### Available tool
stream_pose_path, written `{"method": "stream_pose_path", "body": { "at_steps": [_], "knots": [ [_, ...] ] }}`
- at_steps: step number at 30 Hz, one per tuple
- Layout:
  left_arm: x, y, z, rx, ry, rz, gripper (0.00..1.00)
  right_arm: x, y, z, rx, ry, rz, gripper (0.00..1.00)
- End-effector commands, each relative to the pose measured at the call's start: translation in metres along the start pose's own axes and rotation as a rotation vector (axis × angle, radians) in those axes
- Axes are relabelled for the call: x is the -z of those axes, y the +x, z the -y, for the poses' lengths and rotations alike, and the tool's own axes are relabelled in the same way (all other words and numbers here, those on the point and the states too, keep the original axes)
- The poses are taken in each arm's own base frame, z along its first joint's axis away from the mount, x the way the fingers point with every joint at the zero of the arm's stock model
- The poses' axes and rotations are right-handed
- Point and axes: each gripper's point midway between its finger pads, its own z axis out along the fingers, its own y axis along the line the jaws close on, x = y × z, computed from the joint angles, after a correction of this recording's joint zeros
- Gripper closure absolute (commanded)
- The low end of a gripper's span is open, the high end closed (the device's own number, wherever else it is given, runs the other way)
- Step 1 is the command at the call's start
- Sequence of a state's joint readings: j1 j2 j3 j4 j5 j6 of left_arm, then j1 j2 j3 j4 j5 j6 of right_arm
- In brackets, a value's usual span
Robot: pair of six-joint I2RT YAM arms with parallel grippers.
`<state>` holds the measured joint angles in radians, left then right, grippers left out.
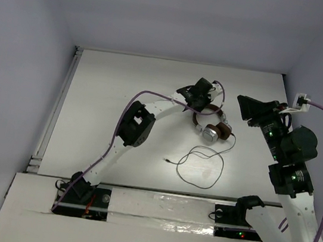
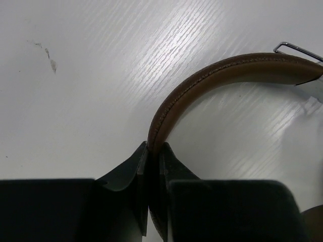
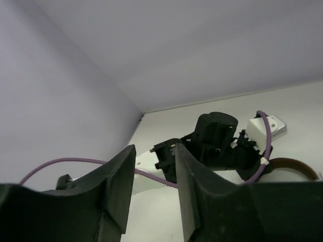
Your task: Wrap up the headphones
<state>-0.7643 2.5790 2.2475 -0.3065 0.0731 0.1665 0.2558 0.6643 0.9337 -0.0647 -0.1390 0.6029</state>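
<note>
On the white table (image 1: 122,103), toward its far middle, find the headphones (image 1: 212,125), pinched at the brown headband (image 2: 202,85) by the closed left gripper (image 2: 154,151). Lower the right gripper (image 3: 154,166), jaws apart and empty, to the loose cord (image 1: 203,169) nearer the bases. Hold the band firm; wind evenly, minding the plug (image 1: 170,160).

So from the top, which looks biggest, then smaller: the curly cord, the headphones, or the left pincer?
1. Cord, spread widest.
2-3. Headphones and left pincer look about alike; the pincer may be nearer the camera.
</note>
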Motion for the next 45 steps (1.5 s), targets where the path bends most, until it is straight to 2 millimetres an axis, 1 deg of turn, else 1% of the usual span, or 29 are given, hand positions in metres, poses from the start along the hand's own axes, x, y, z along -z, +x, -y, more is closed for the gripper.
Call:
{"method": "stream_pose_path", "body": {
  "at_steps": [1, 2, 4, 5, 6, 8, 9, 11, 12, 13, 14, 15, 16, 17, 18, 20, 21, 23, 24, 25, 26, 27, 29, 30, 32, 33, 38, 43, 45],
  "knots": [
    [0.009, 0.004, -0.005, 0.021, -0.040, -0.001, 1.00, -0.002, -0.006, -0.007, 0.003, -0.034, 0.031, 0.60],
    [0.016, -0.004, -0.011, 0.037, -0.049, 0.022, 1.00, -0.003, -0.004, -0.006, 0.002, -0.032, 0.025, 0.82],
    [0.045, -0.032, -0.021, 0.057, -0.074, 0.088, 1.00, -0.003, 0.000, -0.004, -0.010, -0.033, 0.012, 0.98],
    [0.057, -0.043, -0.022, 0.073, -0.080, 0.115, 1.00, -0.005, -0.002, -0.007, -0.010, -0.054, 0.030, 1.00],
    [0.084, -0.066, -0.039, 0.098, -0.103, 0.173, 1.00, -0.005, 0.000, -0.009, -0.019, -0.069, 0.021, 1.00],
    [0.114, -0.088, -0.051, 0.144, -0.110, 0.236, 1.00, -0.010, 0.003, -0.010, -0.027, -0.081, 0.012, 1.00],
    [0.145, -0.109, -0.070, 0.173, -0.134, 0.297, 1.00, -0.011, 0.004, -0.013, -0.033, -0.095, 0.002, 1.00],
    [0.177, -0.126, -0.085, 0.215, -0.138, 0.355, 1.00, -0.013, 0.003, -0.015, -0.034, -0.107, 0.007, 1.00],
    [0.207, -0.140, -0.089, 0.254, -0.122, 0.408, 1.00, -0.016, 0.003, -0.014, -0.034, -0.104, 0.005, 1.00],
    [0.224, -0.145, -0.103, 0.277, -0.134, 0.437, 1.00, -0.016, 0.003, -0.014, -0.034, -0.106, 0.008, 1.00],
    [0.241, -0.151, -0.108, 0.288, -0.143, 0.467, 1.00, -0.017, 0.001, -0.015, -0.032, -0.113, 0.017, 0.97],
    [0.271, -0.163, -0.111, 0.316, -0.141, 0.523, 1.00, -0.020, 0.004, -0.013, -0.033, -0.111, 0.007, 0.93],
    [0.286, -0.170, -0.115, 0.331, -0.130, 0.558, 1.00, -0.021, 0.005, -0.013, -0.029, -0.114, 0.004, 0.86],
    [0.303, -0.174, -0.124, 0.346, -0.129, 0.584, 1.00, -0.023, 0.005, -0.014, -0.020, -0.123, 0.004, 0.66],
    [0.329, -0.187, -0.127, 0.350, -0.131, 0.634, 1.00, -0.024, 0.007, -0.012, -0.007, -0.122, -0.002, 0.56],
    [0.353, -0.188, -0.139, 0.383, -0.148, 0.645, 1.00, -0.030, 0.012, -0.005, 0.008, -0.100, -0.013, 0.41],
    [0.377, -0.196, -0.140, 0.384, -0.144, 0.682, 1.00, -0.032, 0.012, 0.000, 0.027, -0.081, -0.007, 0.33],
    [0.401, -0.197, -0.141, 0.408, -0.134, 0.708, 1.00, -0.039, 0.021, 0.013, 0.033, -0.042, -0.019, 0.26],
    [0.425, -0.198, -0.145, 0.412, -0.141, 0.744, 1.00, -0.042, 0.024, 0.017, 0.049, -0.039, -0.026, 0.24],
    [0.436, -0.199, -0.145, 0.417, -0.140, 0.759, 1.00, -0.045, 0.028, 0.017, 0.055, -0.050, -0.035, 0.23],
    [0.448, -0.199, -0.146, 0.427, -0.145, 0.774, 1.00, -0.052, 0.039, 0.021, 0.059, -0.059, -0.072, 0.22],
    [0.470, -0.203, -0.148, 0.423, -0.161, 0.810, 1.00, -0.053, 0.051, 0.013, 0.072, -0.126, -0.128, 0.22],
    [0.485, -0.201, -0.149, 0.440, -0.173, 0.817, 1.00, -0.062, 0.071, 0.010, 0.067, -0.200, -0.193, 0.20],
    [0.497, -0.203, -0.145, 0.443, -0.167, 0.837, 1.00, -0.058, 0.083, -0.001, 0.060, -0.284, -0.253, 0.20],
    [0.508, -0.203, -0.145, 0.455, -0.162, 0.859, 1.00, -0.059, 0.088, -0.010, 0.053, -0.359, -0.264, 0.18],
    [0.514, -0.204, -0.142, 0.463, -0.150, 0.872, 1.00, -0.056, 0.098, -0.013, 0.046, -0.390, -0.294, 0.18],
    [0.528, -0.210, -0.139, 0.490, -0.096, 0.900, 1.00, -0.048, 0.115, -0.026, 0.076, -0.501, -0.302, 0.18],
    [0.533, -0.214, -0.139, 0.508, -0.053, 0.918, 1.00, -0.052, 0.158, -0.026, 0.085, -0.495, -0.374, 0.19],
    [0.531, -0.209, -0.136, 0.524, -0.023, 0.913, 1.00, -0.065, 0.169, -0.012, 0.101, -0.435, -0.376, 0.19]
  ]
}}
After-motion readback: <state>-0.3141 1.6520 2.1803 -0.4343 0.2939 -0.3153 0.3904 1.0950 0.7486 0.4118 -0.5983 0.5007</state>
